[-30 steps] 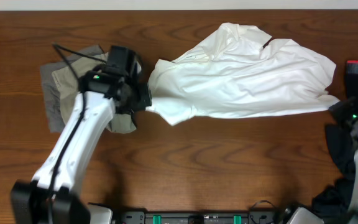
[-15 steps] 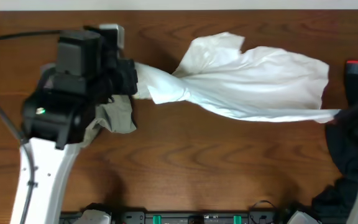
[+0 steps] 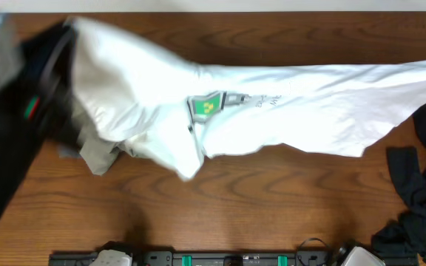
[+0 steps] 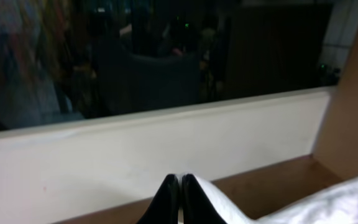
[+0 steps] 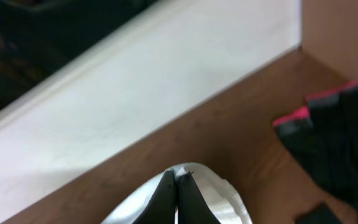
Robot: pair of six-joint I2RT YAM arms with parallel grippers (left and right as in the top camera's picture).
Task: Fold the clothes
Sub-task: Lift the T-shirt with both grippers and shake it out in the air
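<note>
- Now the white T-shirt [image 3: 287, 111] spans the table [image 3: 272, 222], long axis left to right, logo up.
- Left gripper [image 4: 179, 182] pinches its left end, jaws closed.
- Right gripper [image 5: 176, 178] pinches its right end, likewise closed; the left arm is nearer the overhead camera.

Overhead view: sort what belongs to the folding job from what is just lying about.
Job: white T-shirt, gripped by left tool and right tool; khaki garment; black garments.
Lying about: black rail at the table's near edge.
</note>
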